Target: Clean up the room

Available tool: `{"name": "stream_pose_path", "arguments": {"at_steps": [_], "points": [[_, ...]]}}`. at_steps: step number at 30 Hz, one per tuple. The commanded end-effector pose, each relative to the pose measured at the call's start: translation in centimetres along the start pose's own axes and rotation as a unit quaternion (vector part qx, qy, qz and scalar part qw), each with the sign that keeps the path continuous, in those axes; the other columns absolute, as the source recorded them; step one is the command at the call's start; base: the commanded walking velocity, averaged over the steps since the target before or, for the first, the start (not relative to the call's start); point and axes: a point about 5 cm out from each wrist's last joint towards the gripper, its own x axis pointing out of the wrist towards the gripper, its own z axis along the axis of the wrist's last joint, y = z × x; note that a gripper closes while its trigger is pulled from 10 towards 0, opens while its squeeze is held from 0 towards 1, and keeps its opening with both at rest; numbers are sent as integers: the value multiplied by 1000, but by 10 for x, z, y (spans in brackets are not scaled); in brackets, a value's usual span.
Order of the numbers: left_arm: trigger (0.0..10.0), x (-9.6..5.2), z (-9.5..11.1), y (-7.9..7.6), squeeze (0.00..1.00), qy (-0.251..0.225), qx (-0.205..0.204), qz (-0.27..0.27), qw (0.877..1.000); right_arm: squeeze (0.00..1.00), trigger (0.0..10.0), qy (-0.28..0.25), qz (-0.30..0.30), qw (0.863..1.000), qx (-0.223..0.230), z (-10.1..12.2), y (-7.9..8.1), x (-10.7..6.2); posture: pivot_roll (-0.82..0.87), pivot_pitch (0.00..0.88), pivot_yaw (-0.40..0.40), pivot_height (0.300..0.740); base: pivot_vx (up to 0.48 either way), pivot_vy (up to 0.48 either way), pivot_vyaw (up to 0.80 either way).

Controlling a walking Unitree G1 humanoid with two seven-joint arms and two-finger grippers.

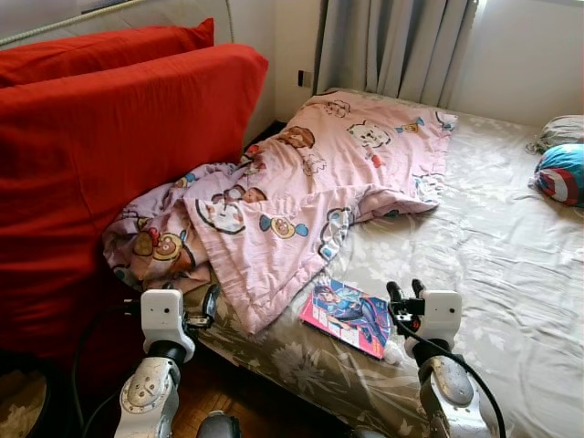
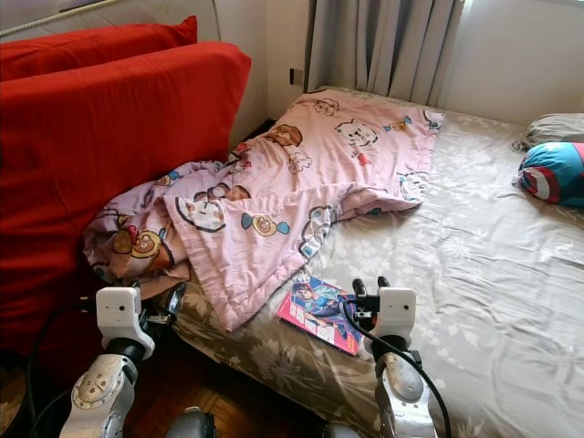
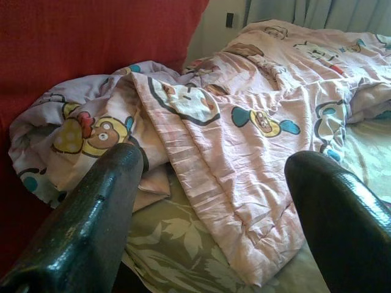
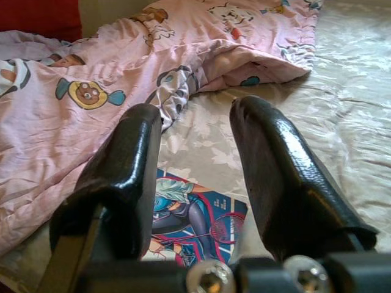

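A crumpled pink cartoon blanket lies across the left half of the bed, and its near end hangs over the corner. A colourful comic book lies flat on the grey floral sheet near the bed's front edge. My right gripper hovers open just right of the book, and in the right wrist view the book sits below its fingers. My left gripper is open at the bed's near-left corner, beside the hanging blanket, with nothing between its fingers.
Large red cushions stand against the bed's left side. A blue and red pillow and a grey one lie at the far right. Grey curtains hang behind the bed. Wooden floor shows below the front edge.
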Motion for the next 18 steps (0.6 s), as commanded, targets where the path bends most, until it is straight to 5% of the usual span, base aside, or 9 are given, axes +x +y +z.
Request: {"name": "stream_pose_path", "arguments": {"at_steps": [1,18], "points": [[10000,2,5,-1,0,-7,-3,-2,1000,0,10000,1,3,1000,-5,3,1,2,1,29,-36,649,0,0,0],[10000,0,5,-1,0,-7,0,-4,1000,0,10000,-3,7,1000,-5,2,2,0,2,23,-38,624,0,0,0]]}}
